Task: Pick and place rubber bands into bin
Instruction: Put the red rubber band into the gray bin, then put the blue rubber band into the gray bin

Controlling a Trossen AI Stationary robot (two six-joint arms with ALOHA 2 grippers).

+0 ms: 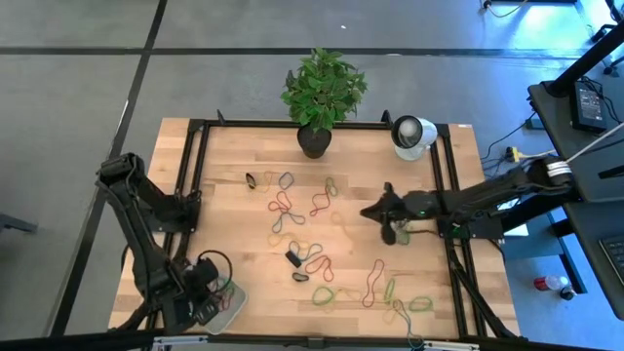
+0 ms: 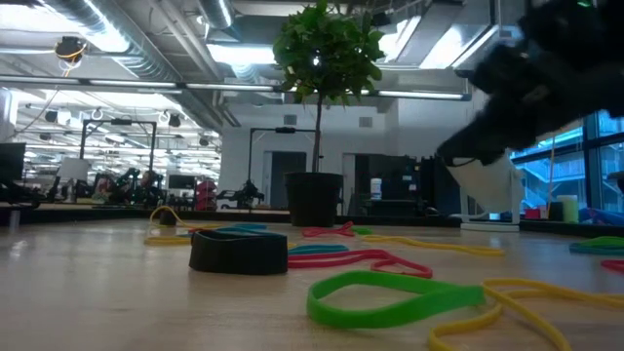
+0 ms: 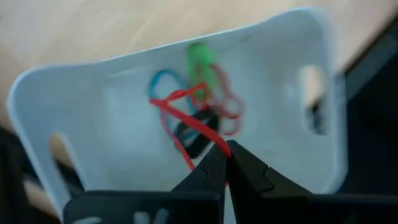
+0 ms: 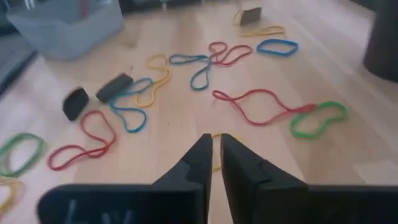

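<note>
The whitish bin [image 1: 232,304] sits at the table's near left corner, and in the left wrist view the bin [image 3: 93,124] holds several bands, green, blue, red and dark. My left gripper [image 3: 225,153] hangs just above it, shut on a red rubber band [image 3: 176,113]. Many loose rubber bands [image 1: 292,210] lie on the table's middle. My right gripper [image 1: 369,211] is raised above them right of centre, its fingers shut [image 4: 216,142]. A tan-yellow band [image 4: 219,135] shows right at its fingertips. My left gripper pinches one strand of the red rubber band [image 3: 200,163] between its two fingertips, coming from above. The band runs down from the tips toward the bin, where its far loop [image 3: 186,94] hangs above the other bands. My right gripper: I cannot tell whether it touches the tan-yellow band.
Two wide black rubber bands lie among the other bands near the table's middle. A potted plant [image 1: 317,97] and a white round device [image 1: 411,135] stand at the far edge. A black frame [image 1: 195,175] borders the tabletop. Green and red bands [image 1: 375,288] lie near the front right.
</note>
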